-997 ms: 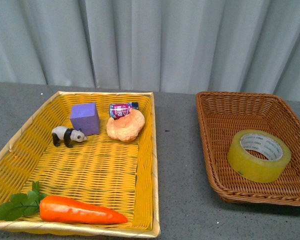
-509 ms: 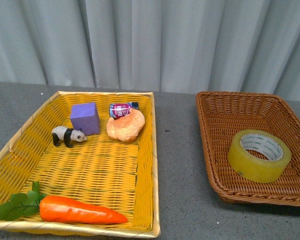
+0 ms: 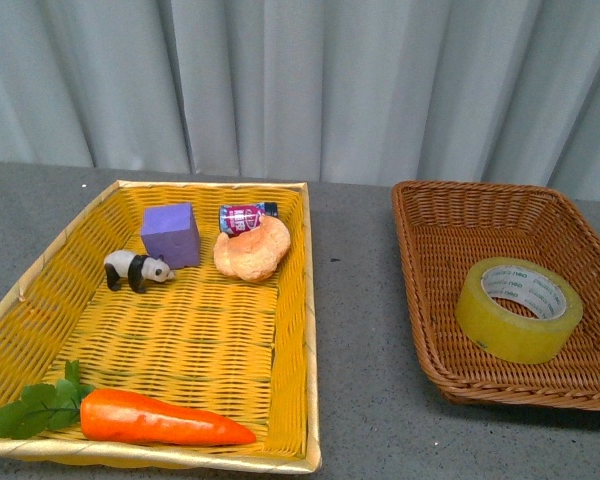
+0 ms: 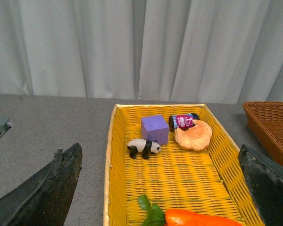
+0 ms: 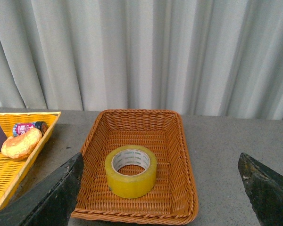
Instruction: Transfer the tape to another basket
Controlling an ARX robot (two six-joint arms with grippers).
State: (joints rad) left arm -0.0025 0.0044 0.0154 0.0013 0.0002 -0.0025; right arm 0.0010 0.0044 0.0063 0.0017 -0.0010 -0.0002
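The tape (image 3: 516, 336), a yellowish roll with a white printed core, lies flat in the dark brown wicker basket (image 3: 450, 225) on the right. In the right wrist view the tape (image 5: 132, 184) sits in the middle of the basket (image 5: 137, 123), ahead of and between the fingers of my right gripper (image 5: 160, 155), which is open and empty. My left gripper (image 4: 159, 150) is open and empty, held back short of the near end of the yellow tray basket (image 4: 111, 155). Neither arm shows in the front view.
The yellow tray basket (image 3: 308, 300) on the left holds a purple cube (image 3: 170, 236), a toy panda (image 3: 136, 270), a small can (image 3: 246, 216), a bread piece (image 3: 252, 250) and a carrot (image 3: 160, 422). Grey tabletop (image 3: 360, 330) separates the baskets. A curtain hangs behind.
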